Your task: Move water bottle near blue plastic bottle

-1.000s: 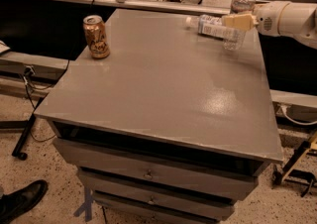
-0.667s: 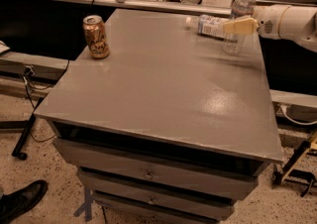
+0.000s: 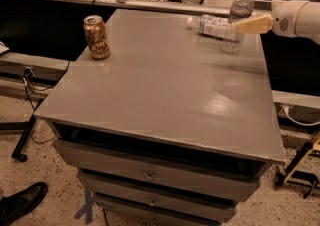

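Observation:
The water bottle (image 3: 233, 40) stands upright at the table's far right, clear with a white cap. My gripper (image 3: 239, 26) reaches in from the right, and its tan fingers (image 3: 254, 23) are open at the bottle's middle. The bottle's base is at the tabletop. The blue plastic bottle (image 3: 211, 25) lies on its side just left of and behind the water bottle, with its white cap pointing left. The two bottles are almost touching.
A brown soda can (image 3: 97, 36) stands near the far left edge of the grey table (image 3: 160, 95). Drawers (image 3: 150, 175) sit under the front edge. A railing runs behind the table. A black shoe (image 3: 22, 202) is on the floor at the lower left, and a yellow clamp stand (image 3: 300, 162) at the right.
My gripper has moved only slightly, with its fingers open. The can has not moved.

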`<state>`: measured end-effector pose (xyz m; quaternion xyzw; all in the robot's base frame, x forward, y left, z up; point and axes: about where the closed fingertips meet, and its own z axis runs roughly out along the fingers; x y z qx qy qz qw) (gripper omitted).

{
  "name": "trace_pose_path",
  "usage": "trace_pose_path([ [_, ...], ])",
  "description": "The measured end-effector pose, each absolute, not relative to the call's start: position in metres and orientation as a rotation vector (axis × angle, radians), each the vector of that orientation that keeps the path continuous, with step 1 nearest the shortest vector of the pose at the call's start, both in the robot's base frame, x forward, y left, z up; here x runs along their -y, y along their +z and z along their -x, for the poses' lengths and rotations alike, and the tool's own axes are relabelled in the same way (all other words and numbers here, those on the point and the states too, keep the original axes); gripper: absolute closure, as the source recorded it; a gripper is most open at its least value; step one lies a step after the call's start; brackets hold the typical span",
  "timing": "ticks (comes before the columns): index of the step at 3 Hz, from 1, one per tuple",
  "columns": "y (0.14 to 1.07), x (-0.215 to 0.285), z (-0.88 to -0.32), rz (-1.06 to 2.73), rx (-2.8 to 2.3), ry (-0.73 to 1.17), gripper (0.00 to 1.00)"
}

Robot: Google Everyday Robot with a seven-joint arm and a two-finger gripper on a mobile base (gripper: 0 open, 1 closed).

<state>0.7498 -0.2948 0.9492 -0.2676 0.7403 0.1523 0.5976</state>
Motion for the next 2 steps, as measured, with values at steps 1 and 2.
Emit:
trace_pose_path([
  [1,1.005,0.328,-0.712,0.676,-1.647,0.290,0.00],
  [2,1.052,0.343,-0.656,0.790,-1.595,0.274,0.00],
])
